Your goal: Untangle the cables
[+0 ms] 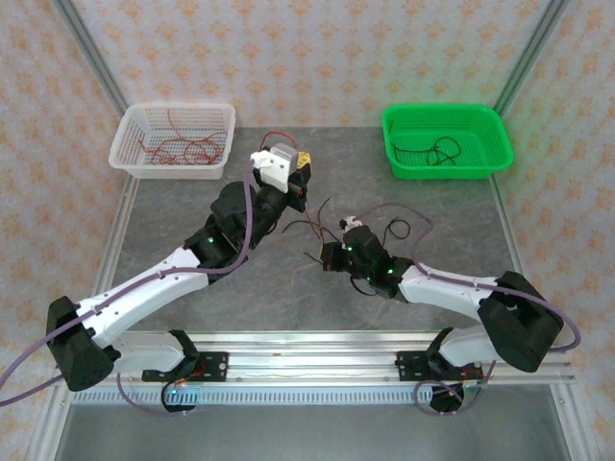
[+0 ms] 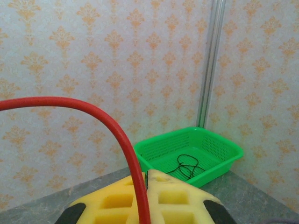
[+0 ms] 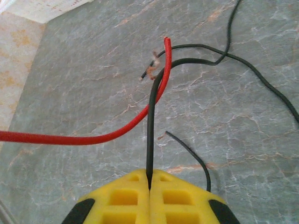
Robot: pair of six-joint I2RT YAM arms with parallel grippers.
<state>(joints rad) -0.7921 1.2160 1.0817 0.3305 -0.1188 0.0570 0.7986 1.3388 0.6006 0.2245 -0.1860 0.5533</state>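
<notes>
A white basket [image 1: 130,134] of red strands [image 1: 183,149] sits far left. The left claw [image 2: 146,179] is clenched on a red wire [image 2: 117,130]. Mid-tabletop [image 1: 163,221], the right claw [image 3: 149,179] grips a black wire [image 3: 150,130] among the loose cables [image 1: 306,229]. A green basket [image 1: 399,120] stands at right.

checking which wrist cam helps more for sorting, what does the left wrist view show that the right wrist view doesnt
Left wrist, not right wrist: the green basket with a black cable lying in it. Right wrist, not left wrist: the right gripper shut on a black strand, a red strand crossing it, and frayed copper ends. Both: yellow finger pads closed on a thin cable, the left gripper on a red cable, above the grey table.
</notes>
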